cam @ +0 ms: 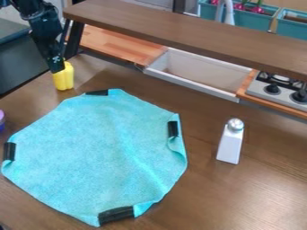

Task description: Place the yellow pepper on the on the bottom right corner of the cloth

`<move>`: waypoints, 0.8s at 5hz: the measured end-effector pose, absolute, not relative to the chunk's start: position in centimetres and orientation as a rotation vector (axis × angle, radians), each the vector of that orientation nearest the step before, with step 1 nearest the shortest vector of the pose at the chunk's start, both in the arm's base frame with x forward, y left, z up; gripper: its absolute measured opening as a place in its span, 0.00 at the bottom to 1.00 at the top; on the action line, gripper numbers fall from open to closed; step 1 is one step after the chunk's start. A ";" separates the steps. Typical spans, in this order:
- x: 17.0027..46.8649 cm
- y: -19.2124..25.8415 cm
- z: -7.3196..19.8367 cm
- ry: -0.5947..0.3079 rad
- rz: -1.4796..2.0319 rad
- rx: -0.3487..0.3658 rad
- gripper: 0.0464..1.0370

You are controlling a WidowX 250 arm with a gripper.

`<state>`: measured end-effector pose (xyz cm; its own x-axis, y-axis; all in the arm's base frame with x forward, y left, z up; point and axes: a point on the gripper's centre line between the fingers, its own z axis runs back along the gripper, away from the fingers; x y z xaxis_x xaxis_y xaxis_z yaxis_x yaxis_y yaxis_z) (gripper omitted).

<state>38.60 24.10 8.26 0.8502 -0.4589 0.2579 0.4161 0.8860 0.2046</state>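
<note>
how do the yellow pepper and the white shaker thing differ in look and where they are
The pepper is yellow and lobed, while the silver-topped shaker is white with flat sides. The pepper is at the gripper, beyond the cloth; the shaker stands alone to the cloth's right. Both are off the cloth.
</note>
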 end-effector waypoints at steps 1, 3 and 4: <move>39.7 25.1 7.9 -0.288 -0.430 0.152 0.96; 41.9 26.2 7.3 -0.263 -0.390 0.161 0.96; 42.3 26.5 7.5 -0.262 -0.375 0.163 0.96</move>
